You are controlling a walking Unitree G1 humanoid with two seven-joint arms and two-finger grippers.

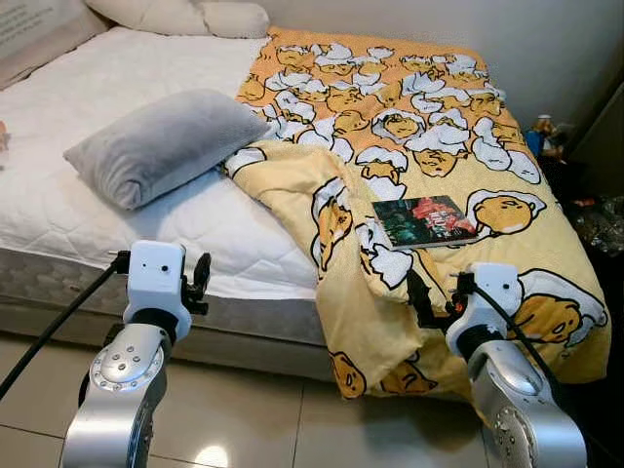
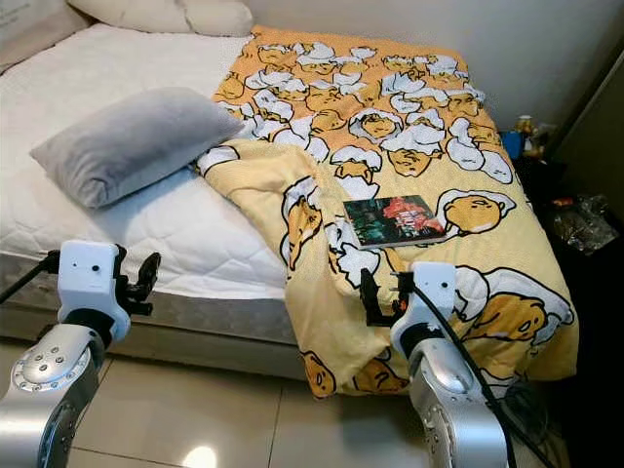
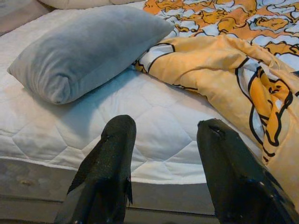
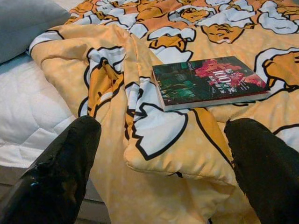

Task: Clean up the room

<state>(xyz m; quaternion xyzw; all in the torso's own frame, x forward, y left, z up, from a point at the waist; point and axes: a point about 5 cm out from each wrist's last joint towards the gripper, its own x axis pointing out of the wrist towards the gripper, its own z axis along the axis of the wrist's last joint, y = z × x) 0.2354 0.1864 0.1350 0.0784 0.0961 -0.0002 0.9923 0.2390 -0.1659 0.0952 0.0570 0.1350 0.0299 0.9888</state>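
A dark green and red book (image 1: 426, 219) lies flat on the yellow egg-print blanket (image 1: 390, 117) near the bed's front right. My right gripper (image 4: 163, 154) is open just short of the bed edge, with the book (image 4: 208, 81) a little beyond its fingertips. A grey pillow (image 1: 161, 141) rests on the white mattress (image 1: 78, 205) to the left. My left gripper (image 3: 163, 149) is open too, held low before the mattress edge, with the pillow (image 3: 88, 46) farther ahead. Nothing is held.
Cream pillows (image 1: 180, 15) lie at the head of the bed. Small items and a blue object (image 1: 538, 136) crowd the dark floor corner beyond the bed's right side. Pale floor tiles (image 1: 244, 409) run along the bed's front.
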